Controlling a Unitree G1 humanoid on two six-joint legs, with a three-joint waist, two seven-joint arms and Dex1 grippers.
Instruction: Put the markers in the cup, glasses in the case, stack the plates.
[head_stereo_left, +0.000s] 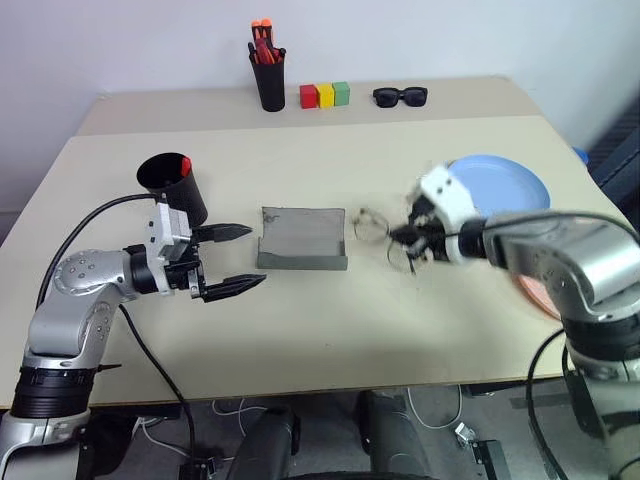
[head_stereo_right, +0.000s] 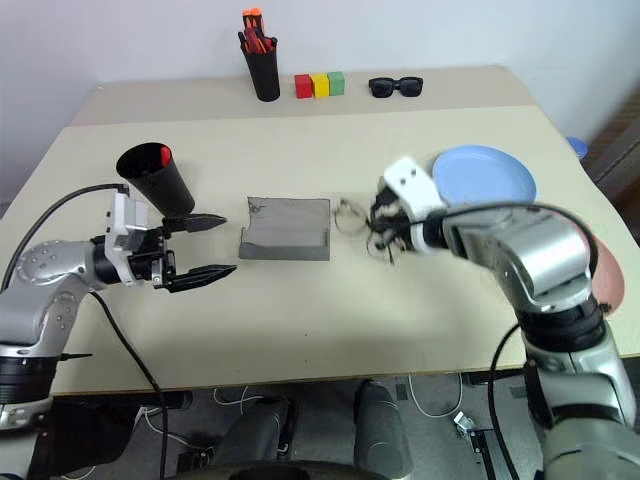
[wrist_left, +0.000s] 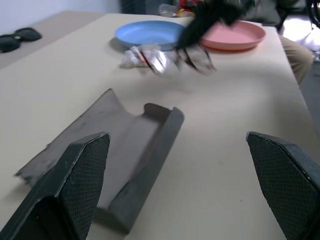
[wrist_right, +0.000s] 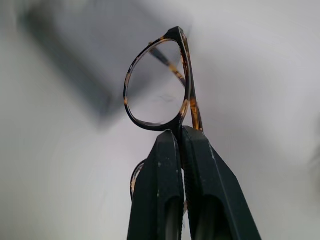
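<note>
My right gripper (wrist_right: 179, 137) is shut on the bridge of the thin-framed glasses (wrist_right: 157, 85) and holds them just above the table, right of the grey case (head_stereo_left: 303, 238). The case lies open at the table's middle. My left gripper (head_stereo_left: 238, 258) stands open with nothing between its fingers (wrist_left: 85, 170), to the left of the case and pointing at it. Behind it stands the black cup (head_stereo_left: 172, 185), with a red-capped marker (head_stereo_left: 185, 163) inside. The light blue plate (head_stereo_left: 500, 183) lies at the right. The pink plate (wrist_left: 235, 35) lies beside it, partly hidden by my right arm in the eye views.
At the table's far edge stand a black pen holder (head_stereo_left: 267, 70) with orange-topped pens, three coloured blocks (head_stereo_left: 325, 95) and black sunglasses (head_stereo_left: 400, 96). A seam runs across the table in front of them.
</note>
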